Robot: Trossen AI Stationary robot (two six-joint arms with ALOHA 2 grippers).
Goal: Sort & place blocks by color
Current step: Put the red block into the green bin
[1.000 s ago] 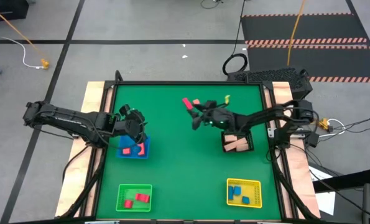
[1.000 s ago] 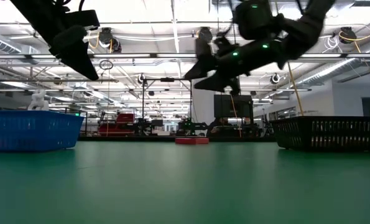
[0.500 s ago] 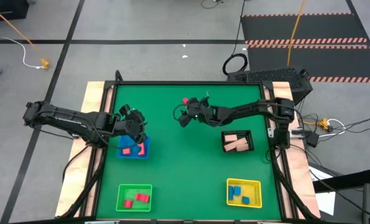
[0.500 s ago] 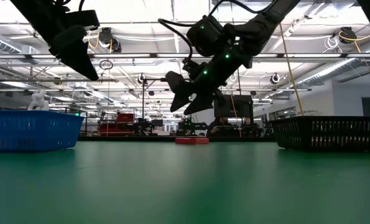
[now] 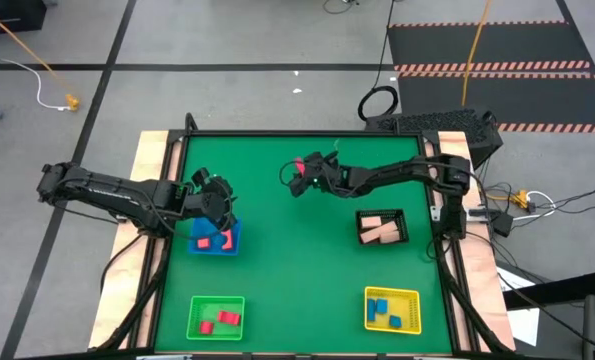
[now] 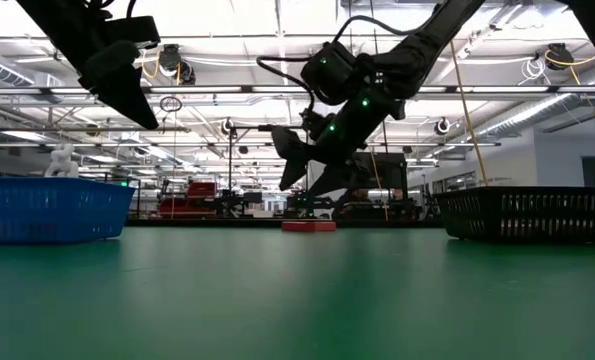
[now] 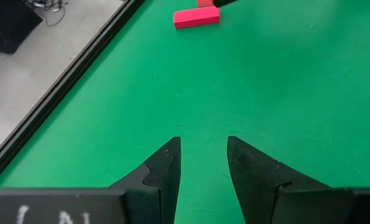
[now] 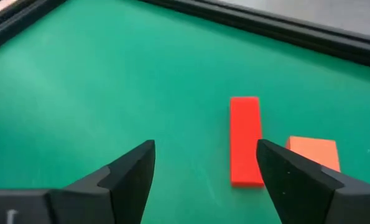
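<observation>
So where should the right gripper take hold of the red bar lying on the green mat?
Probably across the middle of the red bar, coming down from above with a finger on each long side. It lies flat, and the open right gripper hangs short of it. A salmon block sits near one end, so mid-length looks clearer.

A bright red bar block [image 8: 245, 140] and a salmon-orange block [image 8: 314, 153] lie on the plain green desk [image 5: 297, 270]; square blue [image 5: 233, 240], green [image 5: 217, 303], yellow [image 5: 391, 294] and black [image 5: 381, 214] trays.
</observation>
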